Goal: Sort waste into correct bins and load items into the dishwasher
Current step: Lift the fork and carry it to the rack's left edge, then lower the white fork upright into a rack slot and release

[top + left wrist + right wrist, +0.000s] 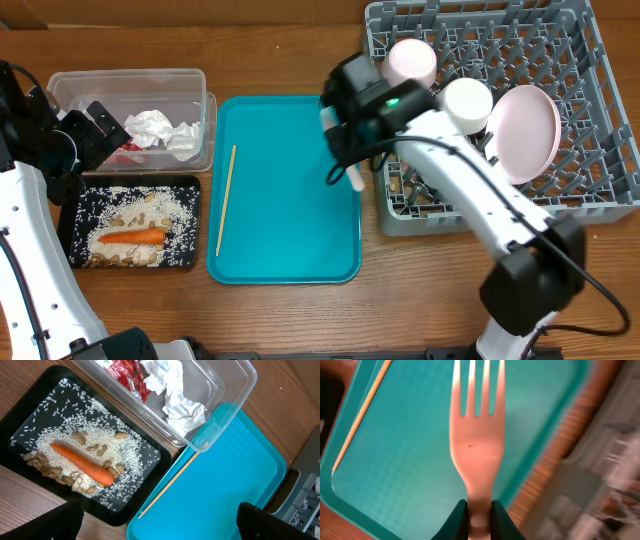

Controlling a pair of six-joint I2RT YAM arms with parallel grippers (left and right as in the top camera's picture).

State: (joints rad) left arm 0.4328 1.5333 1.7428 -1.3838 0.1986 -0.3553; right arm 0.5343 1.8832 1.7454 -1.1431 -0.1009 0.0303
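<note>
Pink fork (pixel 477 450) is being gripped by its handle in the closed right tool (pixel 479 516) above the right edge of the teal tray (pixel 290 230), tines pointing away from the tool, dish rack (pixel 610 170) just right of that tray; left tool (pixel 157 525) is being held open.

The right hand (pixel 479 506) hides the fork (pixel 476 455) handle; grey blur at right is probably the rack (pixel 615 465)

Your wooden table (pixel 280 50) is carrying four things. A clear tub (pixel 125 72) is sitting at the far left, and a black tray (pixel 196 215) is lying just beside it on the near side. A teal serving tray (pixel 290 200) is resting in the middle, and a grey dish rack (pixel 615 195) is standing at the right.
</note>
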